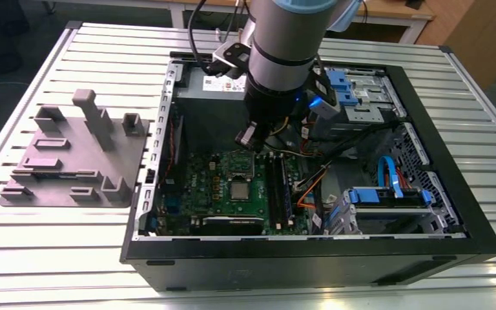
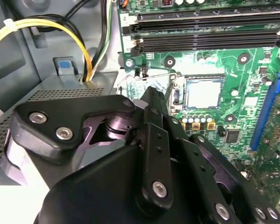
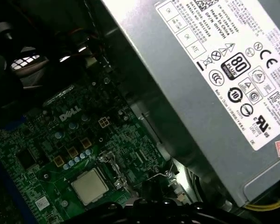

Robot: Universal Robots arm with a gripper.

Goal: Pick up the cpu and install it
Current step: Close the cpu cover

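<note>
Slatted surface (image 1: 59, 258) underneath; cpu (image 2: 204, 92) sits in the motherboard (image 2: 252, 93) socket, my claw (image 2: 151, 100) clenched empty beside it, latch seemingly unfastened.

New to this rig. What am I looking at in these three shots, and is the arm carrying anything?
The exterior view is a fixed camera looking down at an open computer case on a slatted metal table. The thick grey tube reaching in from above is the robot arm. A grey fixture block sits on the table at the exterior view's left.

Both wrist views ride on the arm. In the second wrist view the black claw hangs over the green motherboard. The cpu, a small silvery square, already lies in its socket, apart from the claw. The first wrist view shows it beside the grey power supply. I see nothing carried.
</note>
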